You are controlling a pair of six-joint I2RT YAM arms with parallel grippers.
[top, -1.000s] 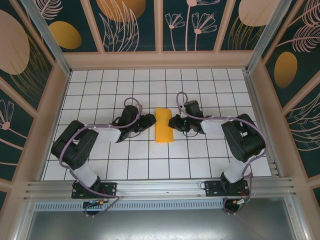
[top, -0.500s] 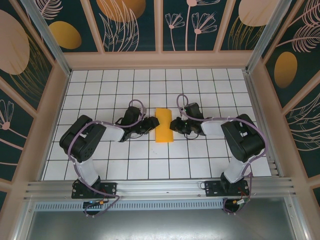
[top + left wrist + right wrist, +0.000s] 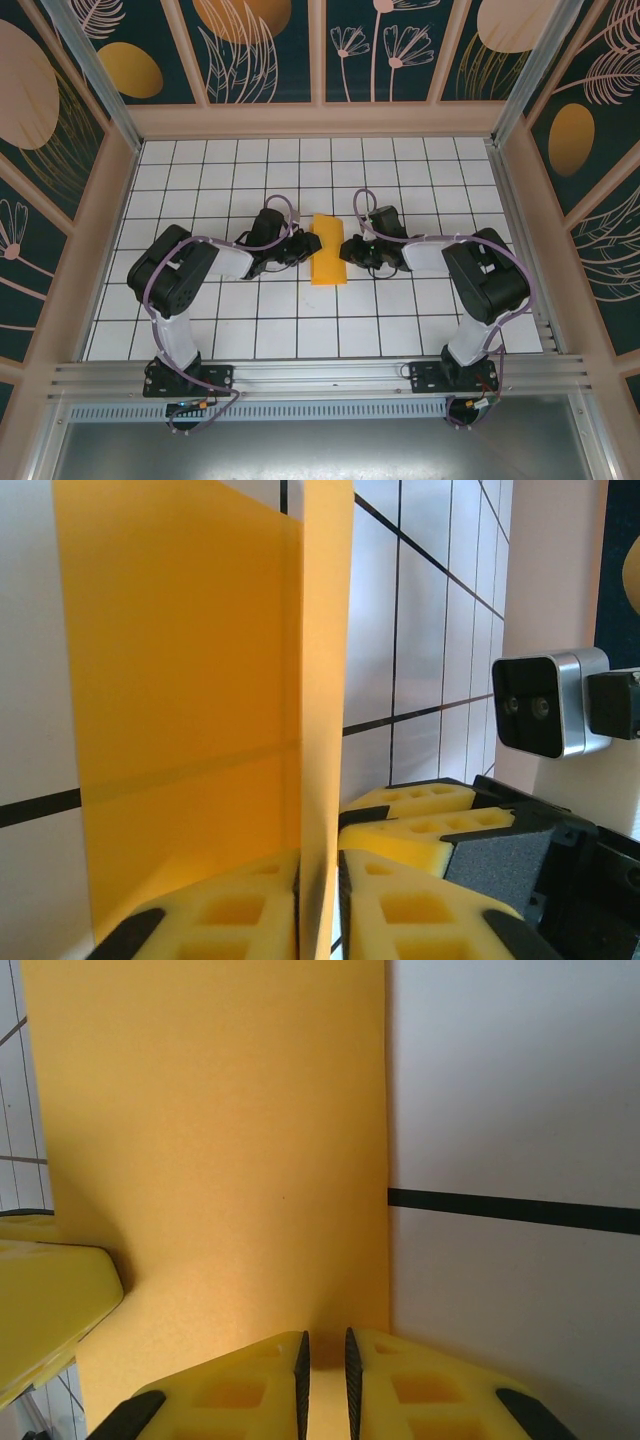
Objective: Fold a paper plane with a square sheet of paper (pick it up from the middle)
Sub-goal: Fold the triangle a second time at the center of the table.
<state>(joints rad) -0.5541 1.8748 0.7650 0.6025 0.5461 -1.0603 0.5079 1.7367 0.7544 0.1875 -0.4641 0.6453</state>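
Left tool [image 3: 318,900]: yellow foam pads closed on one long edge of the square sheet of paper [image 3: 327,252]. Right tool [image 3: 323,1370]: pads slightly apart at the opposite long edge. Paper: orange-yellow, folded to a narrow upright strip, lying at mid-bench between the two tools, one layer lifted in the left wrist view. Bench [image 3: 400,170]: white, ruled with a black grid. Walls [image 3: 265,50]: dark teal panels with orange ovals and plant outlines, pale frame. Aluminium rail [image 3: 320,375] along the near edge.
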